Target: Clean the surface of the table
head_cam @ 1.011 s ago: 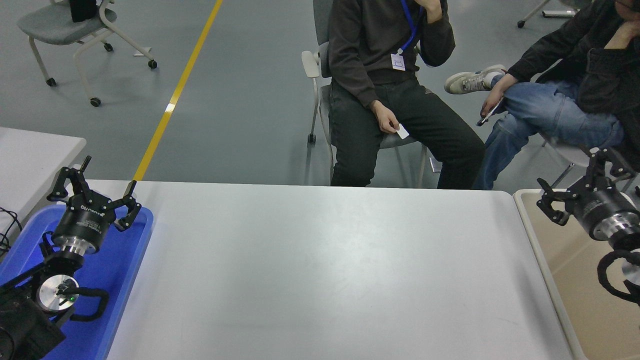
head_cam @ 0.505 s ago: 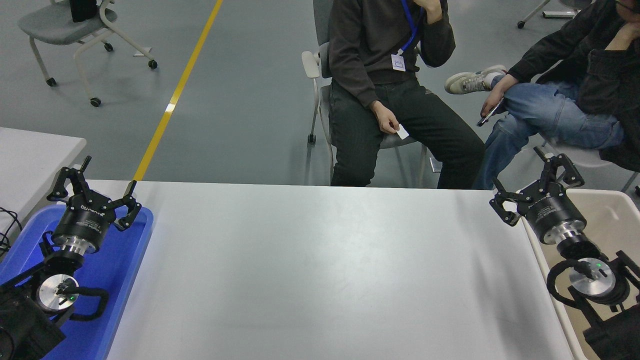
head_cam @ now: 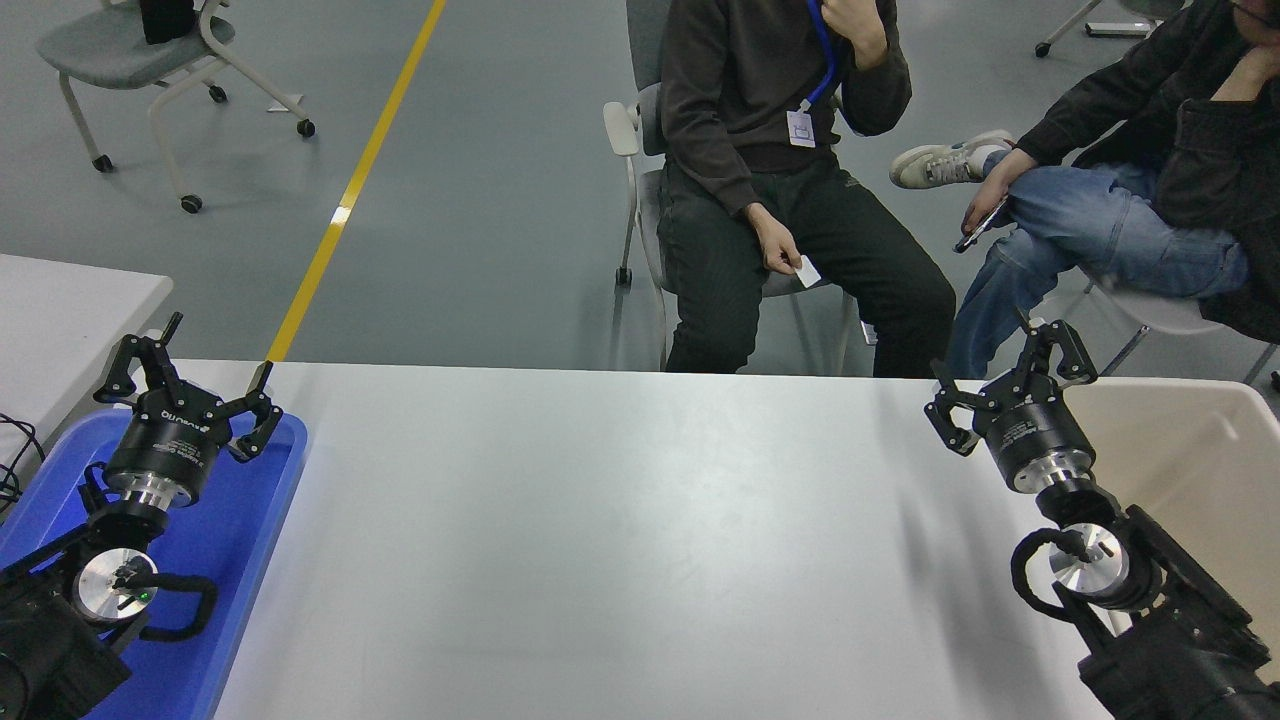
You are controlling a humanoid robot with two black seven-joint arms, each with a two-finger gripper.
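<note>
Grey flooring and two seated people lie beyond the table surface (head_cam: pixel 620 540), which fills the middle of the view and looks bare. Over the last second the right gripper (head_cam: pixel 1003 392), fingers spread and holding nothing, has swung in from above the beige bin (head_cam: pixel 1190 450) to the table's far right corner. That suggests clearing is finished or nearly so, while the left gripper (head_cam: pixel 185 385) hangs released over the blue tray (head_cam: pixel 255 520).

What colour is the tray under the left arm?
Blue. The tray shows well in the head view, at the table's left end.
</note>
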